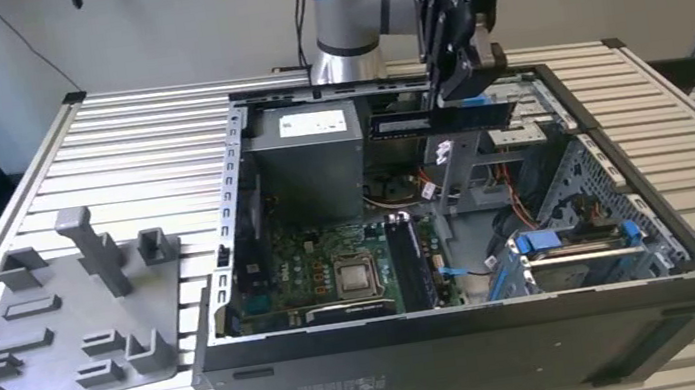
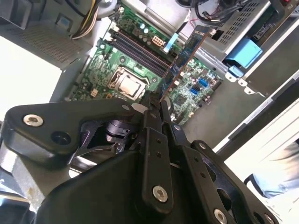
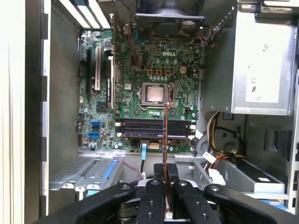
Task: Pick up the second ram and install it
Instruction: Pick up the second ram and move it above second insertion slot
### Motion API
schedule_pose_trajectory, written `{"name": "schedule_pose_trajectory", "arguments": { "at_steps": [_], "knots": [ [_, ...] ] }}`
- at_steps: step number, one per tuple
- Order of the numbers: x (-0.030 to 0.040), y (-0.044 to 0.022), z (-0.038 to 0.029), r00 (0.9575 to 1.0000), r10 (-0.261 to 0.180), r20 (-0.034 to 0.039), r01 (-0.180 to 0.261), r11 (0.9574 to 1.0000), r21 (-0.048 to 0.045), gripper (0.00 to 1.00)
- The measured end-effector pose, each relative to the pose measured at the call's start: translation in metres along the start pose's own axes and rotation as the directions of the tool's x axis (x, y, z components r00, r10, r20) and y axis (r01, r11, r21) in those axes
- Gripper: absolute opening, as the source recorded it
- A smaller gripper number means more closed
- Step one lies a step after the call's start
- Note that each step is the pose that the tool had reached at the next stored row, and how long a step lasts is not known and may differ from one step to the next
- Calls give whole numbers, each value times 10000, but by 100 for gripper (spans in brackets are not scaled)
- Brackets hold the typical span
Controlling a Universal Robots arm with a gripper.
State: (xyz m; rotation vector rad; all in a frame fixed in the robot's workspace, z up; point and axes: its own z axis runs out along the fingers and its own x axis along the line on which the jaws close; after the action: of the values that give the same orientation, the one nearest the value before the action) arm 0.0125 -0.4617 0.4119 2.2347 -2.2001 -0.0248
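The second ram (image 1: 439, 120) is a thin dark stick held level above the open computer case (image 1: 471, 312), near its far side. My gripper (image 1: 464, 97) is shut on its top edge. In the first wrist view the ram shows edge-on (image 3: 166, 133) (image 2: 182, 58), in the second with its flat face at a slant, running out from the shut fingers (image 3: 172, 173). Below it lies the green motherboard (image 3: 140, 60) with its row of black memory slots (image 3: 154, 127) (image 2: 138, 49) beside the CPU socket (image 3: 154, 93). The stick hangs well clear of the slots.
A grey holder plate (image 1: 69, 322) with upright posts lies on the slatted table at the exterior view's left of the case. Inside the case are the grey power supply (image 1: 302, 156), loose cables (image 3: 215, 158) and a drive cage with blue tabs (image 1: 572, 244).
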Motion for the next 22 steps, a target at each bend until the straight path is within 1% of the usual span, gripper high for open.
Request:
{"name": "schedule_pose_trajectory", "arguments": {
  "at_steps": [14, 17, 20, 22],
  "knots": [
    [-148, -2, 1, 10000, 0, 0, 0, 10000, 0, 14],
    [-191, -3, 2, 10000, 0, 1, 0, 10000, 0, 14],
    [-260, 0, 2, 10000, -1, -1, 1, 10000, 1, 14],
    [-294, 29, 4, 10000, -1, -1, 1, 10000, 3, 14]
  ]
}}
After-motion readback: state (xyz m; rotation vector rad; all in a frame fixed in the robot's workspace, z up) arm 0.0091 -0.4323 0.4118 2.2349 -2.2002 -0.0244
